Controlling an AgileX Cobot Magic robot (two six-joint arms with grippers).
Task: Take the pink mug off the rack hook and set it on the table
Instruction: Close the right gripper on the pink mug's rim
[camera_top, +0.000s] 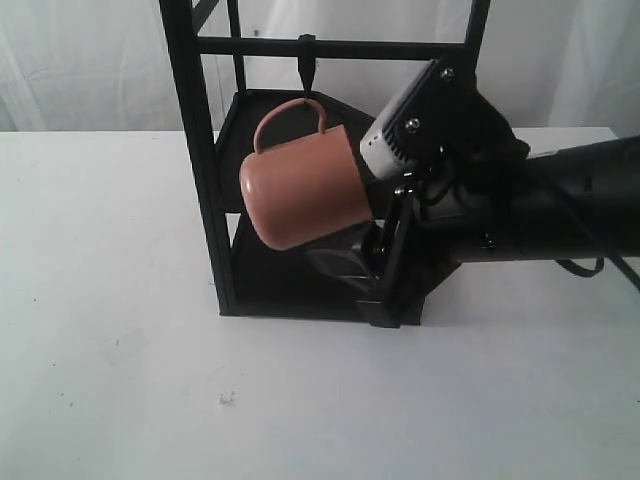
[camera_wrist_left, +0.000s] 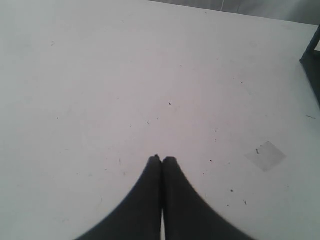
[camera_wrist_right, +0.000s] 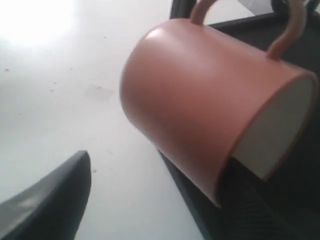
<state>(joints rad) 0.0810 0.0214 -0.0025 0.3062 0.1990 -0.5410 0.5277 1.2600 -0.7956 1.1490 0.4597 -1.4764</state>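
Note:
The pink mug hangs tilted in front of the rack, base to the left and mouth to the right. Its loop handle sits just under the hook on the crossbar; I cannot tell whether they touch. My right gripper is at the mug's mouth and stands open. In the right wrist view the mug takes up the centre and right. One finger is well clear of the mug's wall and the other lies under the rim. The left gripper is shut and empty over the table.
The rack's two black shelves stand behind and below the mug. White table spreads to the left and front. A corner of the rack and a pale tape patch show in the left wrist view.

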